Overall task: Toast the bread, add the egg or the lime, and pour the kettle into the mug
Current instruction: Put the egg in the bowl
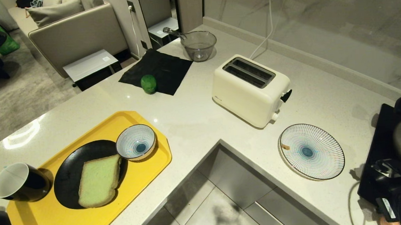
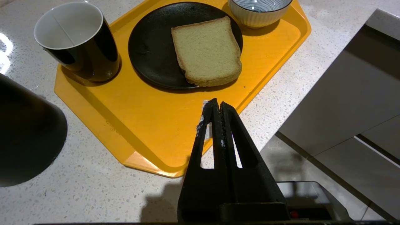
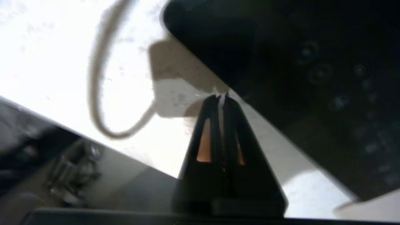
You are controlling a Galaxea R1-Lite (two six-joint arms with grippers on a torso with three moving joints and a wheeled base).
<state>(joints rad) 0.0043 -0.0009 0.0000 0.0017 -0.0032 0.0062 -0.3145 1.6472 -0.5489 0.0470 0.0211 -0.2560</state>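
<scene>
Speckled white worktop (image 1: 194,123): bread (image 1: 98,180) lies untoasted on its black plate (image 1: 67,172). My left hand (image 2: 217,104) and right hand (image 3: 220,98) are both clenched empty. Risk: right hand snagging the loose cable (image 3: 97,93).

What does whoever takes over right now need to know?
Left gripper: shut, empty, parked above the yellow tray.
Right gripper: shut, empty, at the edge of the black mat on the counter's right.
Bread: on the black plate, untoasted. Toaster empty.
Lime: on the black cloth.
Mug: empty, on the tray.
Done: nothing. Left: every step.
</scene>
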